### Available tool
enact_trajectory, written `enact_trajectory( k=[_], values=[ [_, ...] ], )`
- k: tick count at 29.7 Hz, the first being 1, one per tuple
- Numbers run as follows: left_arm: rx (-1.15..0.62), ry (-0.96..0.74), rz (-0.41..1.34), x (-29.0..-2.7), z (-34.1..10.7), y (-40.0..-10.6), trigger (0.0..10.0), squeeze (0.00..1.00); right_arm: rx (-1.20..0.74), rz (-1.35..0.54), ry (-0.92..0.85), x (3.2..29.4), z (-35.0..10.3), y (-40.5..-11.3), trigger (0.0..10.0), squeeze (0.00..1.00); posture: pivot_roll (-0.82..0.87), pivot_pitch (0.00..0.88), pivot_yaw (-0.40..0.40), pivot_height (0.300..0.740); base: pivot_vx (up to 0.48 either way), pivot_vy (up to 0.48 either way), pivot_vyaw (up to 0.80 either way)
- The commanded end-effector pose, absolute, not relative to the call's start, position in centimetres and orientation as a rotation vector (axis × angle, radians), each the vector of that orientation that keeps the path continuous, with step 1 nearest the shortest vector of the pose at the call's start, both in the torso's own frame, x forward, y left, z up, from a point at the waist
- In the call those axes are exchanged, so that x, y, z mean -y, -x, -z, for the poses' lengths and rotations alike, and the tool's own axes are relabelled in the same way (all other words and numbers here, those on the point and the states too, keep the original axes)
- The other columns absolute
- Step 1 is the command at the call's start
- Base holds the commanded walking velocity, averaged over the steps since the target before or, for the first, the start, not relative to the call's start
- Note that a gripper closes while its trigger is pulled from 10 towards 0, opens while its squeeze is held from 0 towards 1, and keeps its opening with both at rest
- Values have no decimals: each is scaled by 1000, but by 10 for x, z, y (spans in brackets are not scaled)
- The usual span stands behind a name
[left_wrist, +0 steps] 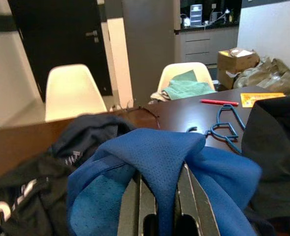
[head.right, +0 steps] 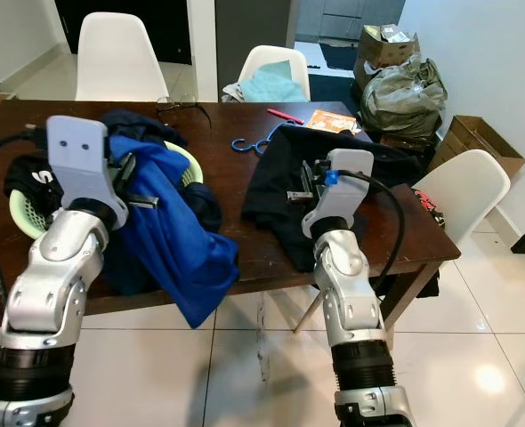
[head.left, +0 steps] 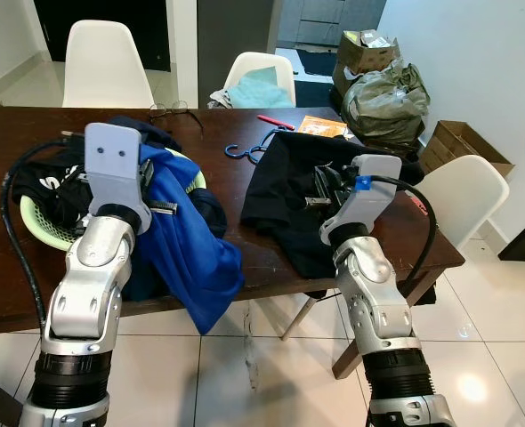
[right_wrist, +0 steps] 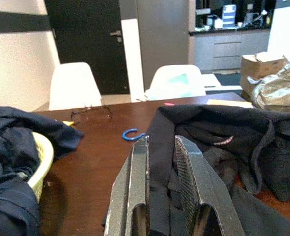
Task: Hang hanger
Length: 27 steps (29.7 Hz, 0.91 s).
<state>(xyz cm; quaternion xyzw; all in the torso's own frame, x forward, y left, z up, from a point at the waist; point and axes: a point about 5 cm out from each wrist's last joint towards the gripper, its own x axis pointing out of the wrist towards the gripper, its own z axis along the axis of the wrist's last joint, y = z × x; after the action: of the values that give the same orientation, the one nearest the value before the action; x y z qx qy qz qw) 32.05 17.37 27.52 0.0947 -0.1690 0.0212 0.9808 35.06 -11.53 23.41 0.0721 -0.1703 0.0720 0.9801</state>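
The left hand [left_wrist: 157,206] is clamped on a fold of the blue shirt [head.left: 187,240], lifted off the basket [head.left: 40,227] so that the cloth drapes over the counter [head.left: 245,191] edge, probably to free it for hanging. The right hand [right_wrist: 167,196] is empty, its fingers apart above the black garment [head.left: 289,191]. The hanger [left_wrist: 226,129] lies flat on the counter between the two garments, touched by neither hand. It is thin blue wire-like plastic, with its hook [right_wrist: 130,133] pointing toward the basket and one end tucked under the black garment.
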Motion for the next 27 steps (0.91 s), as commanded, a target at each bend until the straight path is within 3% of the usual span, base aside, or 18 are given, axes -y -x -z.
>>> enact_trajectory(
  k=[1, 27],
  values=[
    [367, -234, -6, -165, -280, -317, 10000, 0, 335, -121, -160, 122, -232, -351, 10000, 0, 77, 93, -59, 740, 0, 0, -800],
    [334, -260, 58, -155, -278, -320, 10000, 0, 280, -23, -126, 134, -220, -351, 10000, 0, 57, 104, -43, 740, 0, 0, -800]
  ],
)
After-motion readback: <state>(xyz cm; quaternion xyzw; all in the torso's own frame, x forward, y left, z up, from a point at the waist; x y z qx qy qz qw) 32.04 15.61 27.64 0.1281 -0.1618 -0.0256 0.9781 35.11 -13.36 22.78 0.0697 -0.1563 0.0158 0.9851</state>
